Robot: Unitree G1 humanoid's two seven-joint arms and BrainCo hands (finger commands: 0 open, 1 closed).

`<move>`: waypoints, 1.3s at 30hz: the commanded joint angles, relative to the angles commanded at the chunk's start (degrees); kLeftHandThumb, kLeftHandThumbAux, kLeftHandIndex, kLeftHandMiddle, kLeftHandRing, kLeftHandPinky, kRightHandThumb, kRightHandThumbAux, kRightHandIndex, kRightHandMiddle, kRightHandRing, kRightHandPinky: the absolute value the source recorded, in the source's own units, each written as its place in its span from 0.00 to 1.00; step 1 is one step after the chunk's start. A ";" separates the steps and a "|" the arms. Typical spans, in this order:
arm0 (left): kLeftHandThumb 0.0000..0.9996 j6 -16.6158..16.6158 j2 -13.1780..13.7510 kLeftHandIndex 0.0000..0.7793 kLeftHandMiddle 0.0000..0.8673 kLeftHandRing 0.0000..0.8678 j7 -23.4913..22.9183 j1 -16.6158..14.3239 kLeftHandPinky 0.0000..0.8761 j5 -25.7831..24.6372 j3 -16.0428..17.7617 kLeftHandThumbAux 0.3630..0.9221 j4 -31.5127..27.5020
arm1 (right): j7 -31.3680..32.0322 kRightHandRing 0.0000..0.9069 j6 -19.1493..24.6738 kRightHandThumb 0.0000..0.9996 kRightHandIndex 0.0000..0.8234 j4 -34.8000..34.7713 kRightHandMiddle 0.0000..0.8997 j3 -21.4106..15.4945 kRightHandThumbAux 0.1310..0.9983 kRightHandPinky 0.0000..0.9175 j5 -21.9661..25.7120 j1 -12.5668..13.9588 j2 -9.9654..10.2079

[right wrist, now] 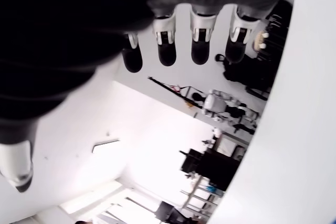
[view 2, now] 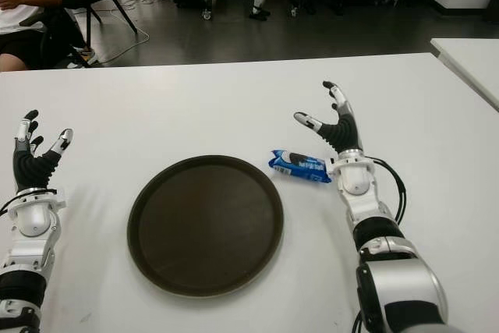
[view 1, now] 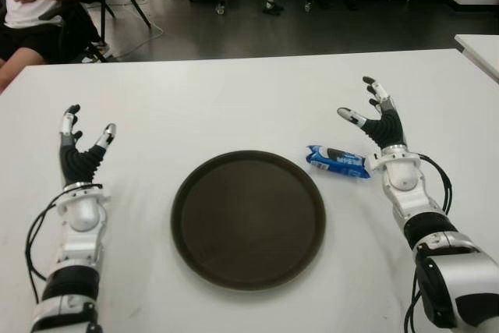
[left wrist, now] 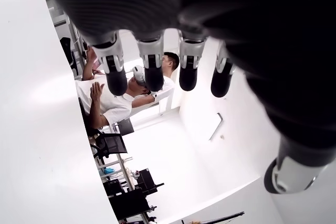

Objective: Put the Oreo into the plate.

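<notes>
Step in hand, as judged: the reach before any grasp, since the dark round plate [view 1: 248, 220] nearest the robot held nothing and the Oreo [view 1: 337, 161], a blue packet, lay on the white table [view 1: 234, 99] just off the plate's right rim. Right hand [view 1: 377, 118] stood just beyond and to the right of the packet, fingers spread and raised, holding nothing; the next move would call for lowering over the packet and closing on it. Left hand [view 1: 82, 144] showed left of the plate, fingers likewise apart and empty; a seated person [view 1: 31, 1] was at the far left.
</notes>
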 joint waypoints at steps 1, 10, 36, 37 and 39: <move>0.00 0.00 0.02 0.02 0.00 0.00 -0.02 -0.04 0.00 -0.01 0.01 0.42 0.06 | 0.17 0.00 -0.02 0.00 0.06 -0.31 0.03 0.03 0.46 0.00 0.01 0.09 -0.04; 0.00 -0.06 0.13 0.02 0.00 0.00 -0.06 -0.20 0.00 -0.08 0.02 0.42 0.32 | -0.30 0.01 0.37 0.00 0.07 -2.07 0.04 1.20 0.51 0.00 -2.18 0.40 -1.41; 0.00 -0.11 0.01 0.02 0.00 0.00 0.16 -0.53 0.00 0.06 -0.14 0.42 0.72 | 5.17 0.02 19.89 0.00 0.02 -23.38 0.01 5.17 0.62 0.02 -8.99 7.53 -5.17; 0.00 -0.12 0.01 0.02 0.00 0.00 0.16 -0.53 0.00 0.06 -0.14 0.42 0.73 | 5.31 0.02 21.93 0.00 0.01 -24.82 0.01 5.74 0.62 0.02 -10.24 7.78 -5.57; 0.00 -0.07 0.02 0.02 0.00 0.00 0.16 -0.56 0.00 0.06 -0.14 0.42 0.70 | 6.02 0.03 25.68 0.00 0.01 -27.59 0.02 6.63 0.63 0.01 -12.15 8.19 -6.19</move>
